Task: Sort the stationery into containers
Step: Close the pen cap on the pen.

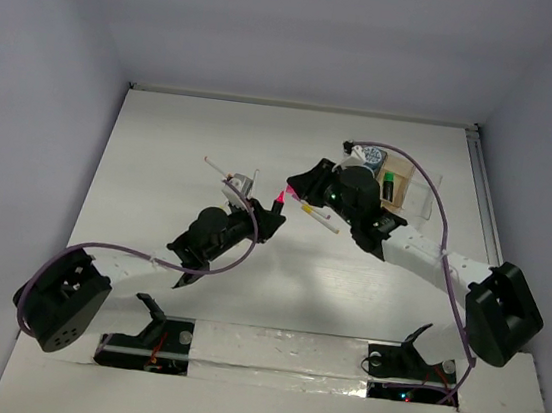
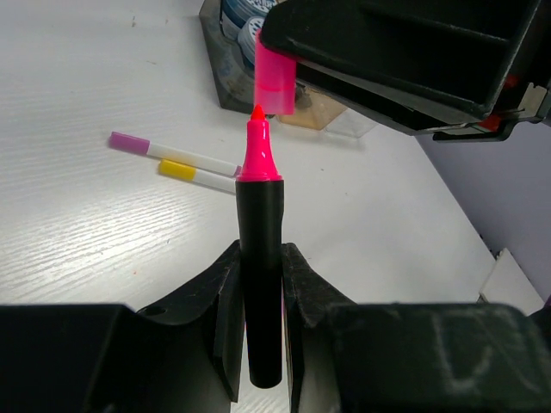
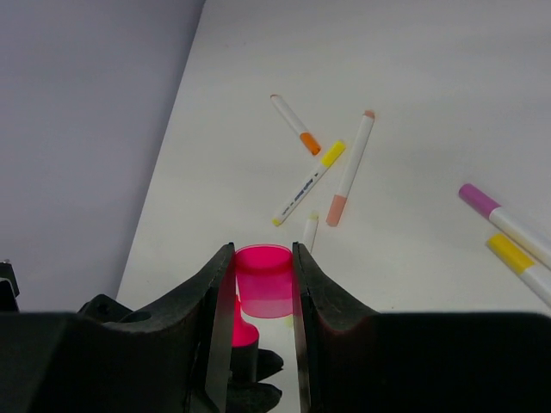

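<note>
My left gripper (image 2: pixel 261 251) is shut on a black marker (image 2: pixel 261 202) with a bare pink tip, held upright. Just above that tip hangs a translucent pink cap (image 3: pixel 263 288), and my right gripper (image 3: pixel 263 251) is shut on it. In the top view the two grippers meet at mid-table, left (image 1: pixel 267 214) and right (image 1: pixel 299 185). Loose white pens lie on the table: a purple-ended one (image 2: pixel 172 153), a yellow-ended one (image 2: pixel 194 175), and orange-ended (image 3: pixel 294 125) and yellow-ended (image 3: pixel 310 182) ones farther left. The clear divided tray (image 1: pixel 421 189) stands at the back right with round canisters (image 1: pixel 368 157) in it.
A purple cable (image 1: pixel 443 212) loops over the right arm beside the tray. Another pen (image 1: pixel 218 167) lies just beyond the left gripper. Grey walls close in the white table (image 1: pixel 184 135) on three sides.
</note>
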`<state>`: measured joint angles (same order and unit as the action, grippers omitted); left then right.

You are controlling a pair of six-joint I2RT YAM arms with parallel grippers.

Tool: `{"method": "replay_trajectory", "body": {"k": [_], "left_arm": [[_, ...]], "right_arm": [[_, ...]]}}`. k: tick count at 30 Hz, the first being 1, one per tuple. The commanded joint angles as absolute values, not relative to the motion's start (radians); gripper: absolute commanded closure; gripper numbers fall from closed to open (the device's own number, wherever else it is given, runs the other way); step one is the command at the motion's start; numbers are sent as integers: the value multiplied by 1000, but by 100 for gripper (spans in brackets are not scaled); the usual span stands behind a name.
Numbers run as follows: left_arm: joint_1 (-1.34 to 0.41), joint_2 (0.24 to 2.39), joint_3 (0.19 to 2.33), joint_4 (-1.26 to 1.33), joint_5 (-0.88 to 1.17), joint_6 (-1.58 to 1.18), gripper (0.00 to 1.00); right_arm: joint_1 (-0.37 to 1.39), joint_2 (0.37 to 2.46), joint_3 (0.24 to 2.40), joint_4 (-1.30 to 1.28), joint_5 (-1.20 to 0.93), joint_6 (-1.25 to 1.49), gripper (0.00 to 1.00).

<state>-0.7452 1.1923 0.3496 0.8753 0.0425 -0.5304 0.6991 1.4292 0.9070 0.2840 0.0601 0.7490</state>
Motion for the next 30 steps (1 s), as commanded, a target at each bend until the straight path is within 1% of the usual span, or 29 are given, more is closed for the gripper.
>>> {"method": "replay_trajectory", "body": {"k": [1, 10, 22, 30], "left_arm": [[-759, 1201, 396, 939, 38, -506, 100], [-759, 1213, 396, 948, 37, -515, 100], [-769, 1193, 374, 951, 32, -523, 100], [-769, 1193, 379, 943, 20, -515, 100]], "right_arm": [[722, 1434, 956, 373, 86, 756, 91], [741, 1451, 971, 379, 83, 753, 91], [741, 1436, 1003, 354, 166, 718, 91], [750, 1443, 1000, 351, 133, 723, 91]]}}
